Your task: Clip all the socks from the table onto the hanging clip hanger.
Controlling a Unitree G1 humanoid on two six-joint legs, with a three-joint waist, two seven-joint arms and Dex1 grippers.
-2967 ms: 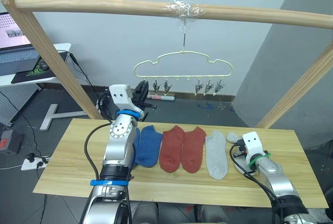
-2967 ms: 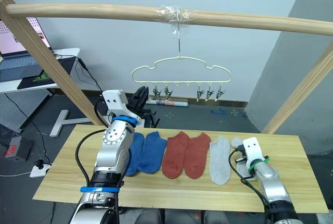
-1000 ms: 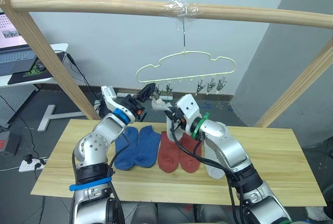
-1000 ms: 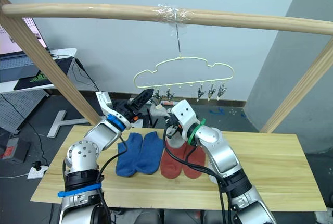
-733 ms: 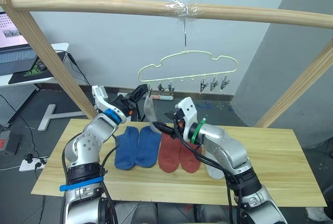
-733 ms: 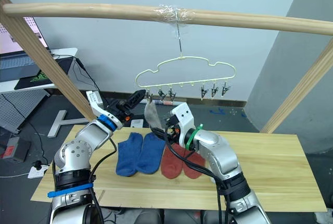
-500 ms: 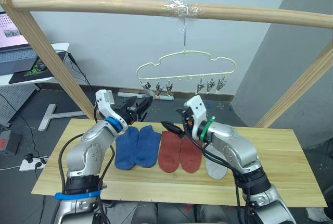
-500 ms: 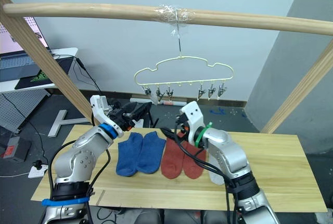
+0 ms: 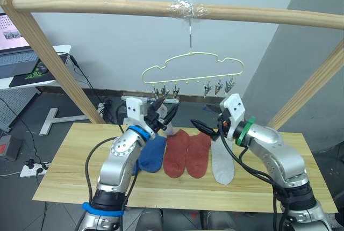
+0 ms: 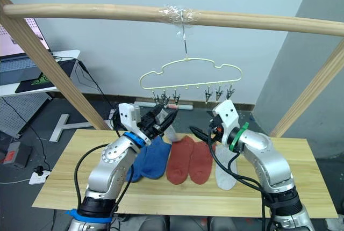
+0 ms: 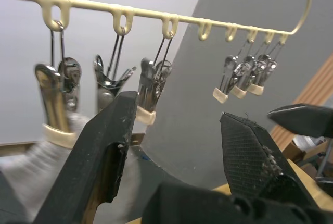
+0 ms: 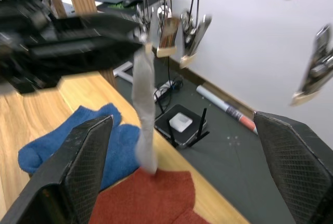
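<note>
Socks lie in a row on the table [image 9: 64,177] in the left eye view — 2 blue socks [image 9: 152,153] partly behind the left arm, 2 rust-red socks [image 9: 187,153] side by side, and 1 light grey sock [image 9: 222,163] on the right. Above them the clip hanger [image 9: 191,72] hangs by its hook from a wooden pole [image 9: 107,6]. The left gripper [image 9: 163,114] is raised just below the hanger's left clips with its fingers spread apart; the right gripper [image 9: 206,127] is about as high, near the right clips, fingers parted and empty.

In the right eye view, a second grey sock [image 10: 170,130] dangles under the left clips, beside the left gripper.

From the left wrist view, the 2 black fingers [image 11: 99,156] stand wide, nothing between them, and a blurred grey sock hangs from the nearest clip [image 11: 54,110] (3 clips close, 3 farther along the bar).

From the right wrist view, the fingers [image 12: 78,166] are spread wide and empty; the grey sock hangs from a clip as a narrow strip, with blue and red socks on the table beneath.
</note>
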